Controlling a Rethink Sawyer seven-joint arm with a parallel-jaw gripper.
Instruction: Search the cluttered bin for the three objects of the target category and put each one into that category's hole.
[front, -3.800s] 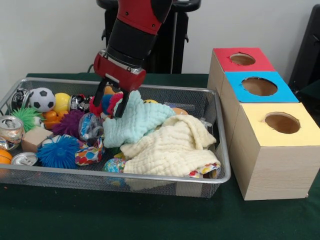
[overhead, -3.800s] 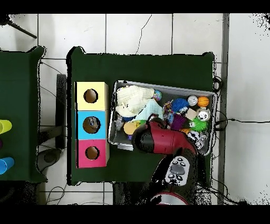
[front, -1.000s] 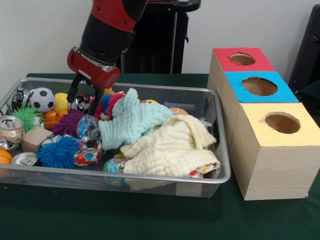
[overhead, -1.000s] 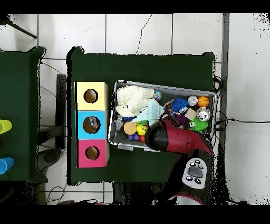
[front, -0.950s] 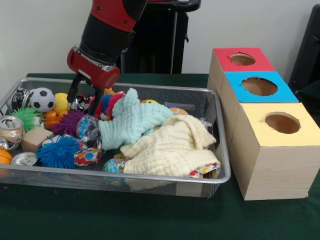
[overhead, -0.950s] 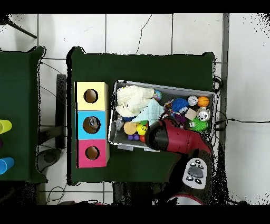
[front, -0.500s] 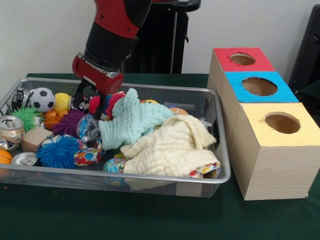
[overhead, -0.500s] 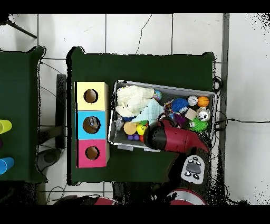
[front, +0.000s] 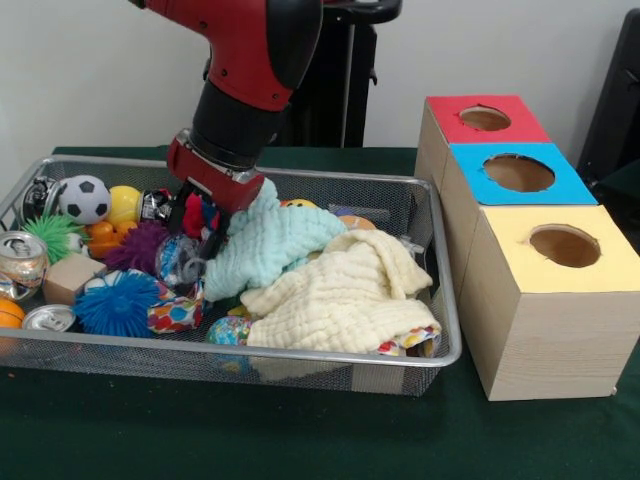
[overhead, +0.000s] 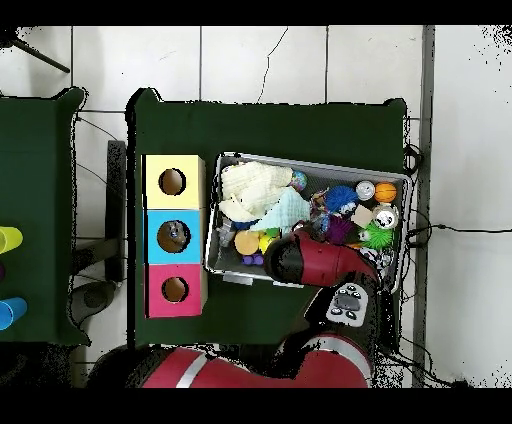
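Tool (front: 203, 225) sits low in the silver wire-mesh bin (front: 300, 362), down among the clutter just beside the mint-green waffle-weave cloth (front: 268, 243), on the side of it away from the three wooden boxes. One black finger shows against the red-and-blue stuffed toy (front: 200, 212); the other shows between toy and cloth, so the jaws look wide open.

Target category isn't stated, so the candidate is a guess: the stuffed toy directly at the tool looks like the object being worked. The clear crumpled plastic bottle (front: 180, 259) lies just in front of the toy, toward the bin's front rim, touching the purple spiky ball (front: 142, 245).

Key relation: the toy is right under the tool, with the cloth's edge draped against it on the box side. Judgement: the cloth could get pinched along with the toy.

The holes (red-topped box (front: 484, 119), blue-topped box (front: 519, 173), yellow-topped box (front: 564, 246)) all lie past the cloth and the cream muslin cloth (front: 345, 295), outside the bin on the green tabletop (front: 300, 430). Any carry goes over both cloths.

Overhead view: the arm covers the tool; nothing more to read there.
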